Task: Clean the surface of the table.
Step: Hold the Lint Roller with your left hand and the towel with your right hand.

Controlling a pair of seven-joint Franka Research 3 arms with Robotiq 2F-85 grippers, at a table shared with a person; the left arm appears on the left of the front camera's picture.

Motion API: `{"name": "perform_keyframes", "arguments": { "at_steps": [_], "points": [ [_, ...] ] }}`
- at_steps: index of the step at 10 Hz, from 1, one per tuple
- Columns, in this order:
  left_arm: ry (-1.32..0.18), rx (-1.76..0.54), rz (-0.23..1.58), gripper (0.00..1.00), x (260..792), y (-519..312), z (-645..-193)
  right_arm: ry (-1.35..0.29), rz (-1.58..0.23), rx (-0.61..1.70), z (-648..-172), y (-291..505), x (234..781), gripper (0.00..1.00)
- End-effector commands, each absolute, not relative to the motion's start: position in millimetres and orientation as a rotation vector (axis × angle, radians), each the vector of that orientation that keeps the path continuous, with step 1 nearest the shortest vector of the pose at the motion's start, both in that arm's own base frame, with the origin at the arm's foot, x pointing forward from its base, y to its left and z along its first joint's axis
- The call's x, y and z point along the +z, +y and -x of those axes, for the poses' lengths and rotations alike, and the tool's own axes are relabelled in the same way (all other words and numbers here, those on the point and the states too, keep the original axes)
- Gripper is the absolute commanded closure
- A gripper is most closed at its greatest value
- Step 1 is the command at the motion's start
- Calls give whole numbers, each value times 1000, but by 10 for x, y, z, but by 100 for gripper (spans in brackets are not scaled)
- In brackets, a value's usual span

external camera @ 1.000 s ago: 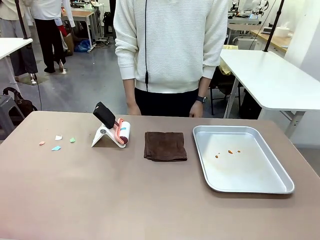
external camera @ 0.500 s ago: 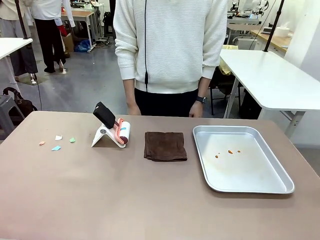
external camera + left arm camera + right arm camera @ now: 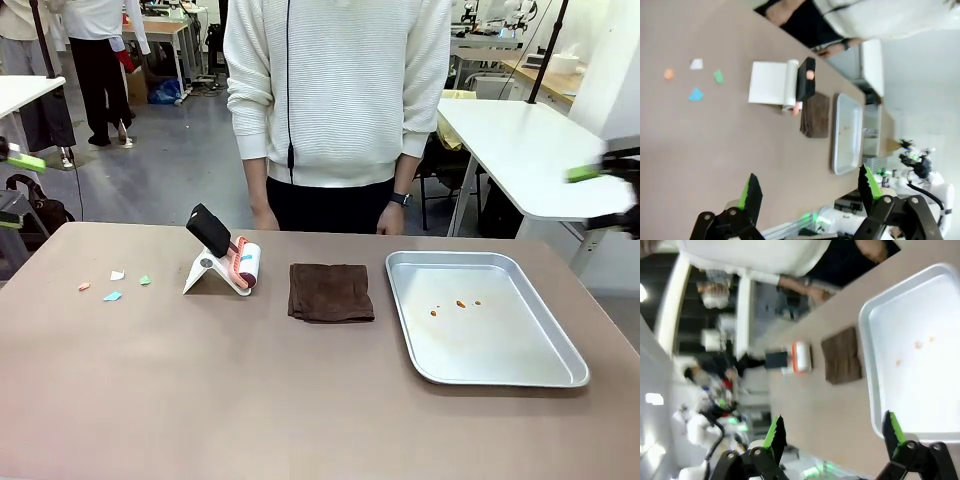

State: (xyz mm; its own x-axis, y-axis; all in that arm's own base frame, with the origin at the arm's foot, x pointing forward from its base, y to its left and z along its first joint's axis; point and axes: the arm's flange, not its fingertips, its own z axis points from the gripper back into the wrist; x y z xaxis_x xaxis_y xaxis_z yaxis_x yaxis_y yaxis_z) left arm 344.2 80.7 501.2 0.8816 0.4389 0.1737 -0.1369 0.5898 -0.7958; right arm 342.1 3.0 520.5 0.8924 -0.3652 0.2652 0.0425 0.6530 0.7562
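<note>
The brown-taupe table (image 3: 300,400) carries a few small coloured paper scraps (image 3: 113,283) at its left. A lint roller (image 3: 232,262) with a black handle leans on a white stand. A folded dark brown cloth (image 3: 331,291) lies at the middle. My left gripper (image 3: 12,190) hangs open at the left edge, high above the table's corner. My right gripper (image 3: 600,195) is open at the right edge, blurred, above the table's far right. In the left wrist view my gripper (image 3: 809,187) holds nothing, with the scraps (image 3: 692,80) far ahead. In the right wrist view my gripper (image 3: 834,435) is likewise empty.
A shiny silver tray (image 3: 540,372) with some orange crumbs (image 3: 460,304) lies at the right. A person in a white sweater (image 3: 340,90) stands at the far edge, hands down. White tables stand beyond, left and right.
Both grippers have come into the front view, the left at the left edge and the right at the right edge. Nothing on the table has moved.
</note>
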Motion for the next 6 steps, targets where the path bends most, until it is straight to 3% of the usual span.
{"name": "perform_keyframes", "arguments": {
  "at_steps": [1, 3, 6],
  "points": [
    [-331, 288, 780, 0, 5012, 421, -3433, -410, -785, -111, -3491, 902, 5067, 0],
    [-312, 221, 701, 0, 4926, -123, -3542, -312, -698, -2, -3685, 1714, 4953, 0],
    [-241, 96, 668, 0, 4772, -586, -3595, -168, -662, 85, -3872, 2310, 4663, 0]
  ]
}}
